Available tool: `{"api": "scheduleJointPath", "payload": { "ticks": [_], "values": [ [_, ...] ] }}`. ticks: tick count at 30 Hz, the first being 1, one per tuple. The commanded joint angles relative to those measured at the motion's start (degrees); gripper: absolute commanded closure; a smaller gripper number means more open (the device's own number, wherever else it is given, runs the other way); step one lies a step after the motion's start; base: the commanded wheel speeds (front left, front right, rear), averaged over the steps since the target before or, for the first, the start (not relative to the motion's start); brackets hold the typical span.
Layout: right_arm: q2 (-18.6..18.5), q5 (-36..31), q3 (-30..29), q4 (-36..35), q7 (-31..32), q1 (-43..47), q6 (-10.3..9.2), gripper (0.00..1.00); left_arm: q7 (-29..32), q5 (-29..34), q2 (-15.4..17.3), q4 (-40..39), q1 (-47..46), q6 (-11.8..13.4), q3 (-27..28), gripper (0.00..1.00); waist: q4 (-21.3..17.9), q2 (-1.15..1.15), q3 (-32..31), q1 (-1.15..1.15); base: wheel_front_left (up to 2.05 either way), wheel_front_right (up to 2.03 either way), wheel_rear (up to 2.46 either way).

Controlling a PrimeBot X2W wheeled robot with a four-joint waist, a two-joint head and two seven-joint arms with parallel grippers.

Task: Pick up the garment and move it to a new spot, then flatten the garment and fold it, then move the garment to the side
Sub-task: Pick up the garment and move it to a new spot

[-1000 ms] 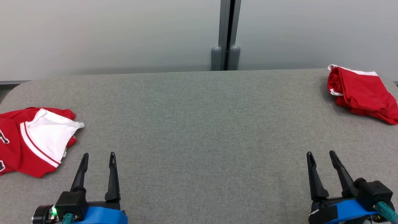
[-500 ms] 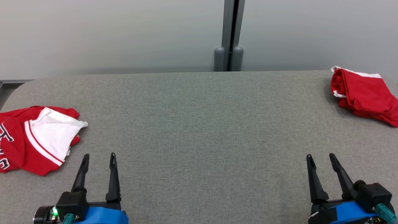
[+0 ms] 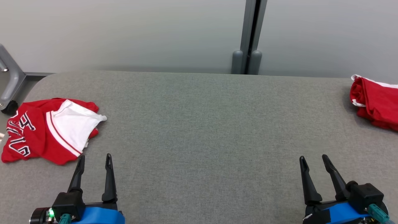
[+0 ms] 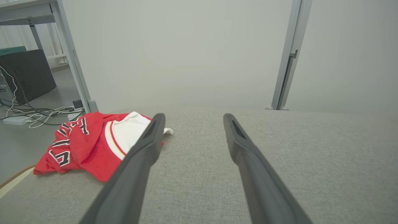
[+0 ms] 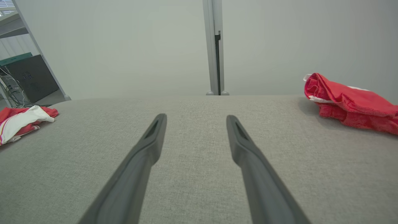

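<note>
A crumpled red and white garment [image 3: 49,130] with dark lettering lies at the left end of the grey table [image 3: 199,124]. It shows ahead and to the left in the left wrist view [image 4: 93,143] and at the far left of the right wrist view [image 5: 21,123]. My left gripper [image 3: 94,158] stands open just right of it, near the front edge, touching nothing. My right gripper [image 3: 313,158] stands open at the front right with nothing between its fingers. In the wrist views the left gripper [image 4: 192,117] and right gripper [image 5: 196,118] both hold empty jaws apart.
A second red garment [image 3: 374,104], folded up, lies at the table's far right end [image 5: 348,104]. A grey wall with a vertical post [image 3: 248,37] runs behind the table. A metal frame leg with a caster [image 3: 7,84] stands off the left end, with cables on the floor [image 4: 34,113].
The camera has turned left, so everything has shifted right in the head view. Both grippers stay open and empty, and the garments lie where they were.
</note>
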Motion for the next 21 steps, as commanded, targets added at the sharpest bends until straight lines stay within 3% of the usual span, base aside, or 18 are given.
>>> {"api": "scheduleJointPath", "payload": {
  "ticks": [1, 21],
  "values": [
    [0.13, 0.12, 0.29, 0.21, -0.02, 0.02, 0.03, 0.00, -0.16, 0.33, 0.24, 0.07, -0.70, -0.04, 0.10, 0.00, 0.92, 0.00, 0.34, 0.00, 0.00, 0.00, 0.00],
    [0.23, -0.48, 0.72, 2.37, -0.40, -0.13, 0.03, 0.00, -0.16, 0.11, 0.62, -0.01, 0.46, 0.72, 1.26, 0.00, 14.72, 0.00, 0.28, 0.00, 0.00, 0.00, 0.00]
  ]
}}
